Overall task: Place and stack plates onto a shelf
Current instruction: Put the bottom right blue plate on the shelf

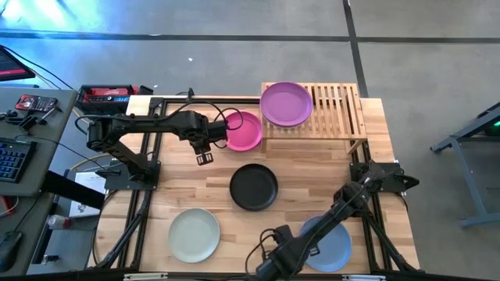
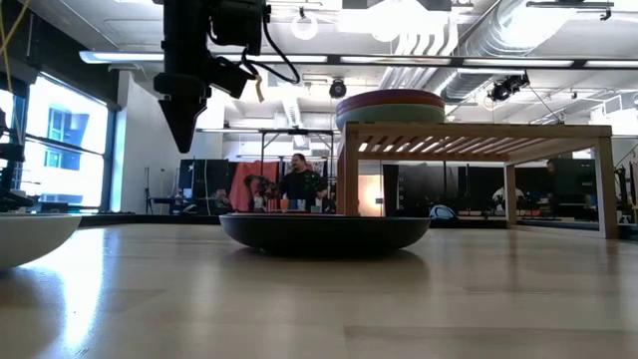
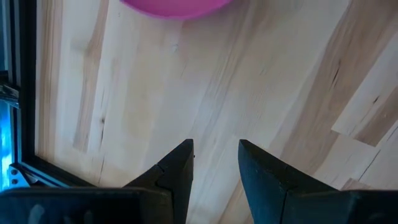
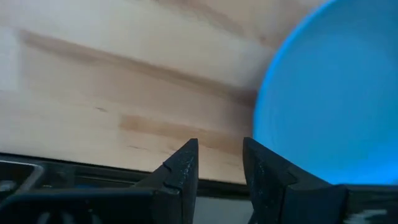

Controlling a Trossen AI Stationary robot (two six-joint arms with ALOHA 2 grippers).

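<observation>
1. Left gripper (image 1: 204, 158) hangs above the desk (image 1: 312, 168), jaws apart, empty, near the magenta plate (image 1: 244, 131).
2. Right gripper (image 4: 219, 163), jaws apart, moves beside the blue plate (image 1: 328, 243).
3. Purple plate (image 1: 286, 103) overhangs the shelf (image 1: 337, 109); a careless stack could tip it.

We see the round matte blue plate (image 1: 328, 243) partly hidden under the right arm; the round matte magenta plate (image 3: 171, 6) is cut off by the left wrist view's edge.
</observation>
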